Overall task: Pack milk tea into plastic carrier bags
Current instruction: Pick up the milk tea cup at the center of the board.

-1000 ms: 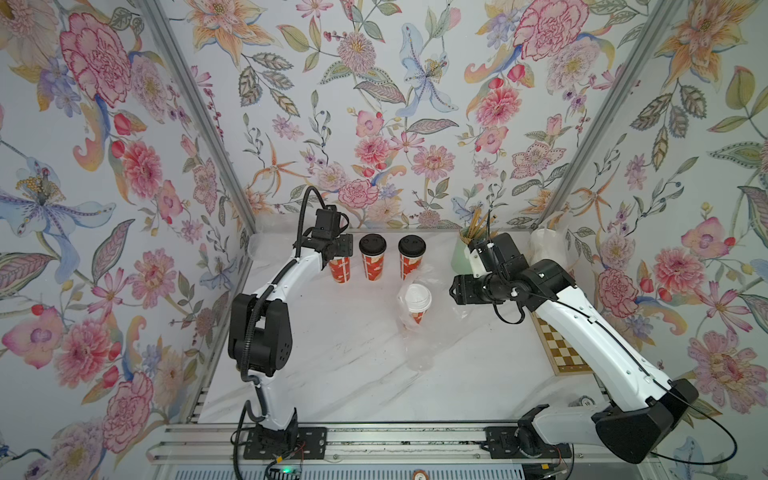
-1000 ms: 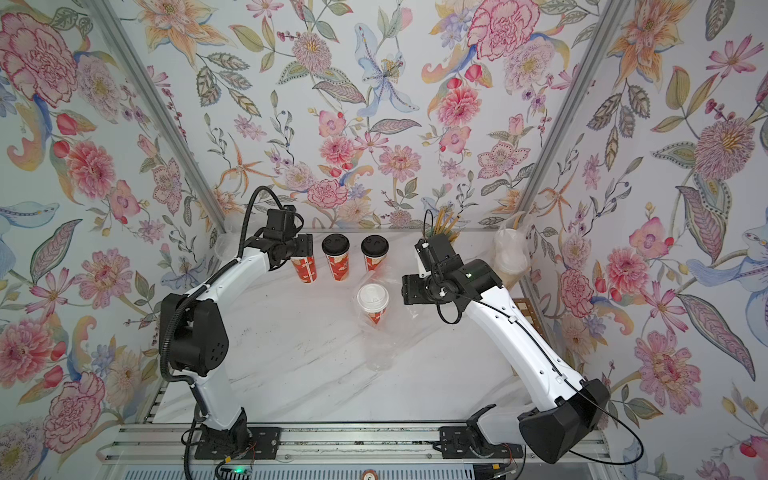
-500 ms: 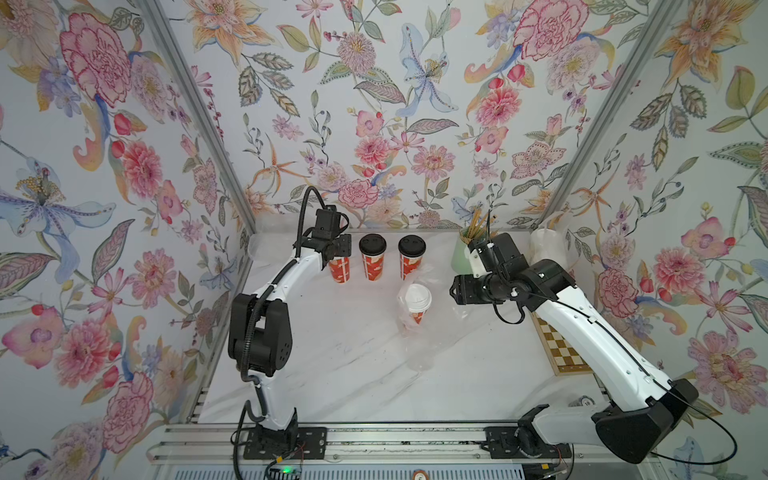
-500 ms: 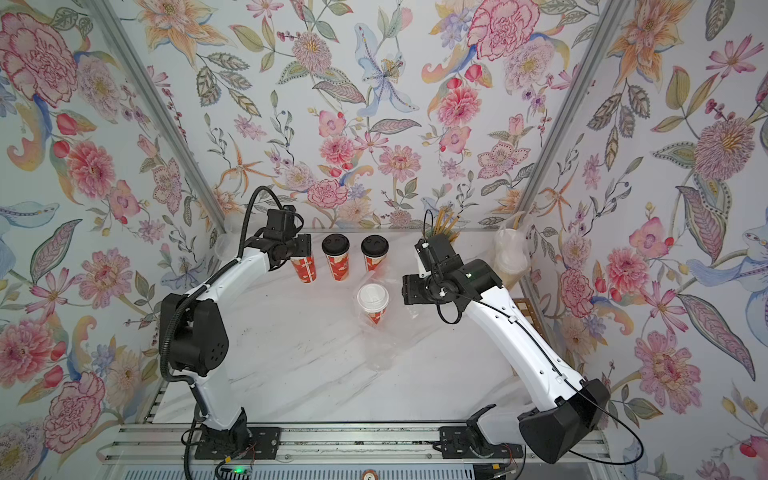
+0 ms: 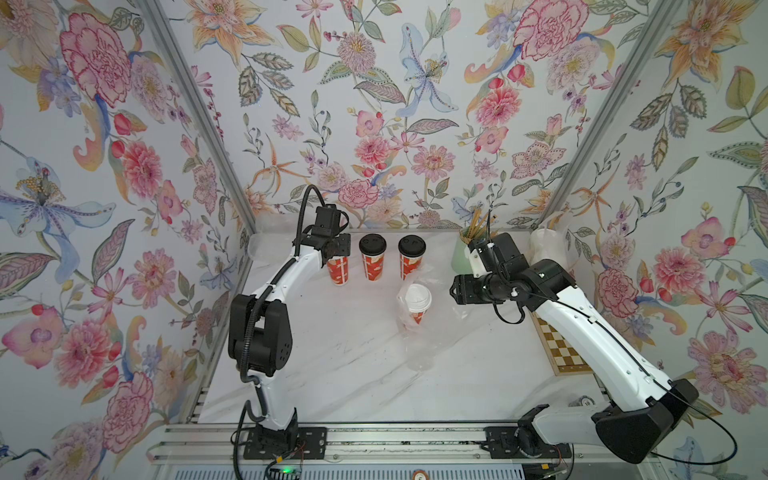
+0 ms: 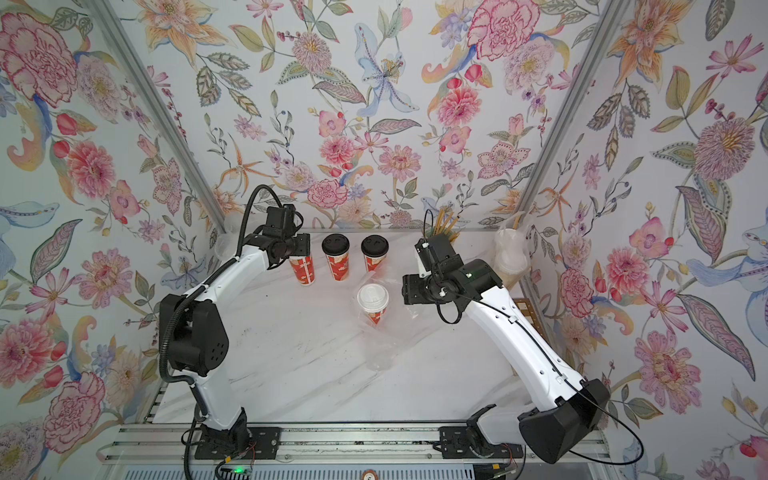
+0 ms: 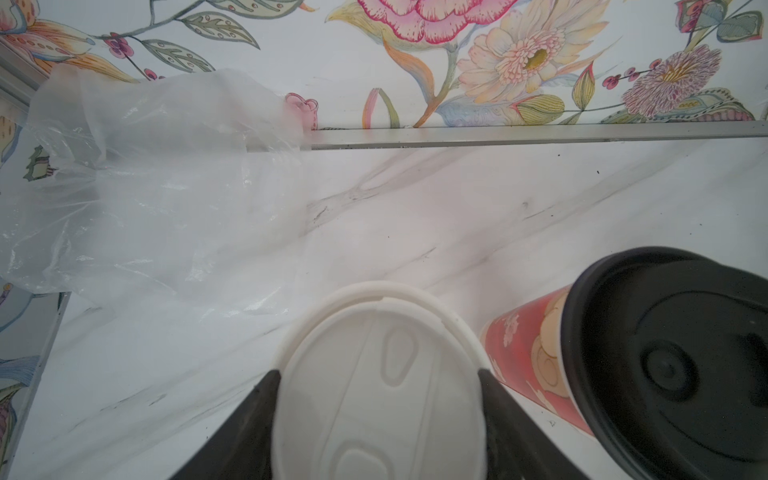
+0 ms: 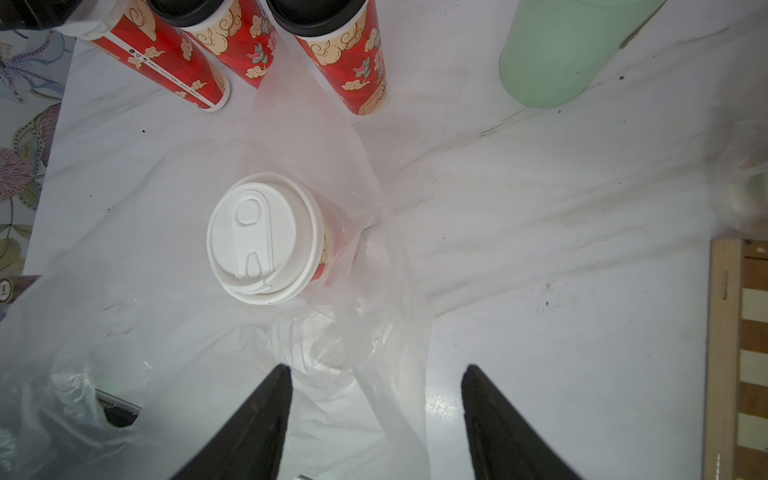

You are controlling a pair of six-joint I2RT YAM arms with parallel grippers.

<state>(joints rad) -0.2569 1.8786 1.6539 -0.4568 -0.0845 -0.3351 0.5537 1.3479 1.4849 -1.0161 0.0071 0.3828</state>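
In both top views, the lid of the leftmost red cup (image 5: 337,272) (image 6: 302,272) is hidden by the left gripper (image 5: 338,247) (image 6: 300,248).

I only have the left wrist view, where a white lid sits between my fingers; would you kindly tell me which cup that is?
Observer: It is the red printed cup at the left end of the back row of three, under the left gripper.
Operator: Thank you. Is there a bag near it?
Observer: A clear bag lies in front of that row, slumped around another white-lidded red cup.
Operator: And where is the other arm?
Observer: The right gripper hangs open to the right of that second cup, above the bag's plastic.
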